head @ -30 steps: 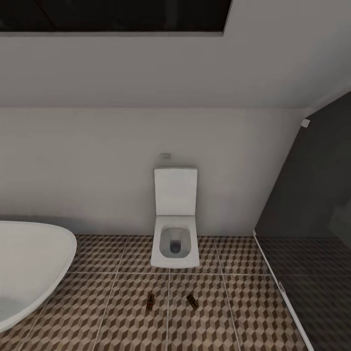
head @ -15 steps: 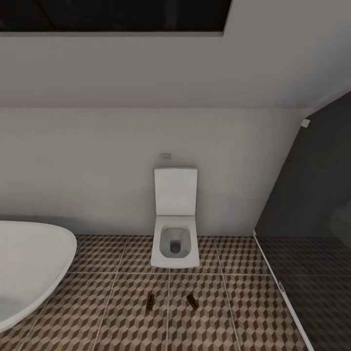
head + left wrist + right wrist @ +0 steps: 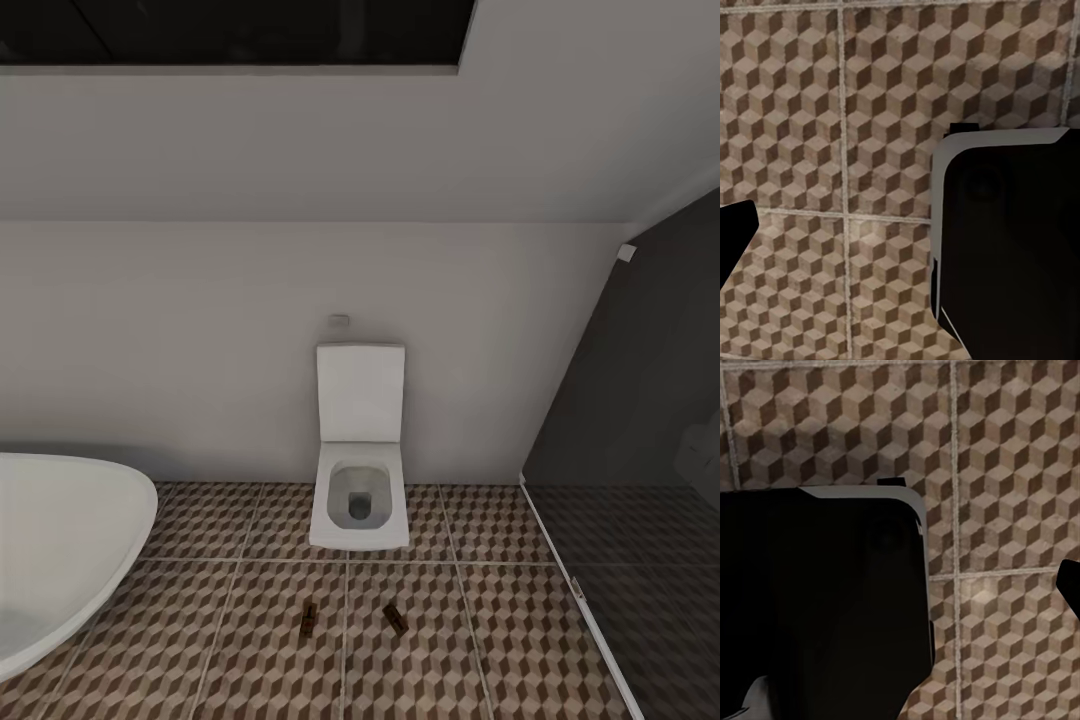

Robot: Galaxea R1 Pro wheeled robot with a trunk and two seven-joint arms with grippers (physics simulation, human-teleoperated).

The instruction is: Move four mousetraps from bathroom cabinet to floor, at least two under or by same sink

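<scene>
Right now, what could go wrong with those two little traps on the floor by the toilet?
The two mousetraps lie on the floor in front of the toilet, and no sink is in view, so they may not count as next to one. They are small and dark on busy tiles, so the robot's base could roll over them.

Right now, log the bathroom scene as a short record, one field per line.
setting: bathroom, white back wall, dark panel on the right
floor: cube-pattern tiles
mousetraps on floor: two, left one, right one, lying apart in front of the toilet
toilet: white, lid up, against the wall
bathtub: white, at the left edge
sink: not seen here
wrist views: patterned tiles below a dark robot part; whether the hands are open or shut cannot be told
</scene>
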